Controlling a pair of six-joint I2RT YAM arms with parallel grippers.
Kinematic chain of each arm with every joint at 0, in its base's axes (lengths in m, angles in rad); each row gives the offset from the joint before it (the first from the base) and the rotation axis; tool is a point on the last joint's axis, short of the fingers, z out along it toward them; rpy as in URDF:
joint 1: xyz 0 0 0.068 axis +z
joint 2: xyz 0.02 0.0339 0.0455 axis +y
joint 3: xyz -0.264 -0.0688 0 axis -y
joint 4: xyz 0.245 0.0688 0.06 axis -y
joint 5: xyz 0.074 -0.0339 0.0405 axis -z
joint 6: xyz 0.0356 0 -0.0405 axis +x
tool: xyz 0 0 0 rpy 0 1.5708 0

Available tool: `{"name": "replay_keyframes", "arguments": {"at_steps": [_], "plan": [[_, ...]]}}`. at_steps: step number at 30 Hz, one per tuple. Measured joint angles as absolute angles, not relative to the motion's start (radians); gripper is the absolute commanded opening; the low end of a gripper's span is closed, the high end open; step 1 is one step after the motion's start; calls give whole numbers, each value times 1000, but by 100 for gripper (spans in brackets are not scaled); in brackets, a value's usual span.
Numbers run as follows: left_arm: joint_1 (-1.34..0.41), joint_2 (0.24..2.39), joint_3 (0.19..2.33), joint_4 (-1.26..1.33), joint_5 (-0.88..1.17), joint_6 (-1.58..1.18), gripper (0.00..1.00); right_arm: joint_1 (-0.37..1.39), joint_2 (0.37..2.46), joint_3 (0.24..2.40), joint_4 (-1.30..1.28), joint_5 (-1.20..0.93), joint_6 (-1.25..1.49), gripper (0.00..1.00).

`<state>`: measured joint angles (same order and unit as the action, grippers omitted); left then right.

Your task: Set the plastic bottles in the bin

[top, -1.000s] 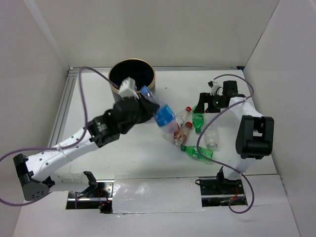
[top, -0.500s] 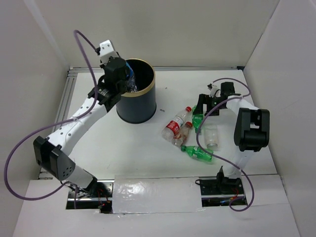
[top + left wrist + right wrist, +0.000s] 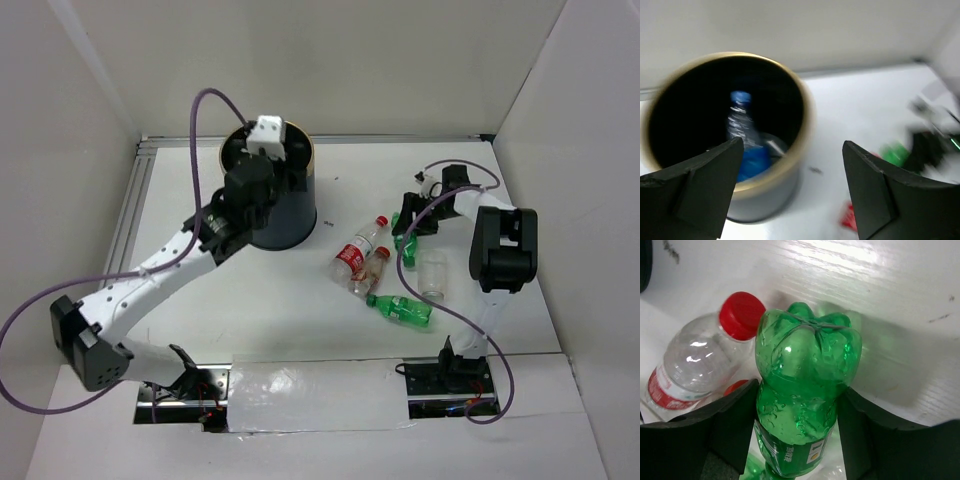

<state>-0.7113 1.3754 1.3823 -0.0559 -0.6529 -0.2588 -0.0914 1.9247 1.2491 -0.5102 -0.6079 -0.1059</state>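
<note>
Left gripper [image 3: 792,145] over bin [image 3: 807,120], jaws wide, empty; blue-label bottle [image 3: 742,135] lies inside (one down). Right gripper [image 3: 799,390] jaws pressed on both sides of green bottle [image 3: 805,355], beside red-capped bottle [image 3: 700,355]. Next, I'd say: lift, carry to bin, release over opening.

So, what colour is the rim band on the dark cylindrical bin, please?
Gold; the rim band shows best in the left wrist view.

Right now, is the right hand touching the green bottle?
Touching. The right wrist view shows the right hand with both fingers pressed against the green bottle.
</note>
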Motion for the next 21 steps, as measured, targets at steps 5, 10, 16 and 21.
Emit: {"name": "replay_keyframes", "arguments": {"at_steps": [5, 10, 16, 21], "plan": [[-884, 1297, 1192, 16, -466, -215, 93, -92, 1935, 1472, -672, -675, -219, 1], [-951, 1445, 1072, 73, -436, -219, 93, -76, 1934, 1913, -696, -861, -301, 0], [-1010, 1570, 1009, 98, -473, -244, 96, 96, 1917, 2183, -398, -1008, -229, 0], [-1054, 1570, 954, 159, -533, -269, 96, 331, 2064, 2437, -204, -1026, -118, 0]]}}
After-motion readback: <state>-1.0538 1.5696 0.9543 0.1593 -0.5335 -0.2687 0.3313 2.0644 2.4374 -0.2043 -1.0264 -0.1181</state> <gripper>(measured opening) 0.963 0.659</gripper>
